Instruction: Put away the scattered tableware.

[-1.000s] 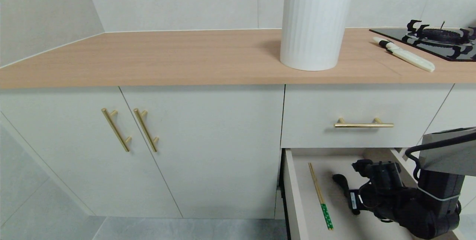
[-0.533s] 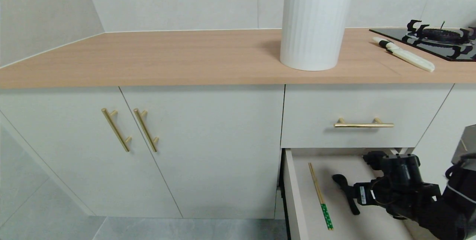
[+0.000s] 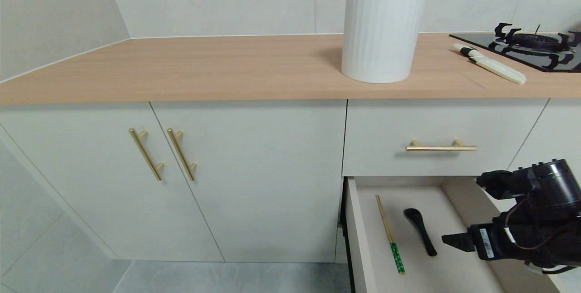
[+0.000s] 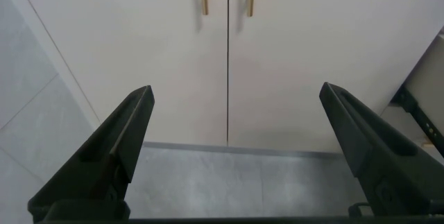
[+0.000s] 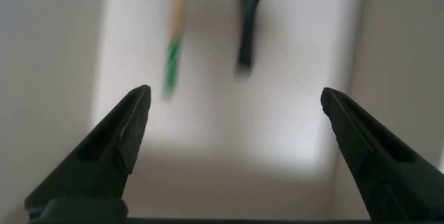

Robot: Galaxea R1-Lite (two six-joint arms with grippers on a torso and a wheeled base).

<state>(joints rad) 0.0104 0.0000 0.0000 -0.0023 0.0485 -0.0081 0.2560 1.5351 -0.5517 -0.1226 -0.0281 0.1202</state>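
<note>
Firstly, at the left: two pale cabinet doors [image 3: 254, 179], shut, each with a slanted gold handle [image 3: 146, 153].
Left gripper [image 4: 236, 92]: fingers spread wide, holding nothing, facing those doors above the grey floor [image 4: 208, 182].
Wooden countertop [image 3: 204, 66]: carried a tall white ribbed cylinder [image 3: 383, 21], upright.
Upper drawer [image 3: 445, 120]: shut, with a gold bar handle [image 3: 441, 148].
Lower drawer [image 3: 358, 234]: pulled open.
Chopsticks [image 3: 388, 234]: one pair, green-tipped, lay lengthwise near the lower drawer's left wall.
Black spoon [image 3: 420, 229]: lay just right of the chopsticks, apart from them.
Cream knife [image 3: 490, 63]: lay on the counter beside the black hob [image 3: 535, 43].
Right gripper [image 5: 236, 93]: fingers wide apart, empty, hung over the open drawer's right side, clear of the spoon.
</note>
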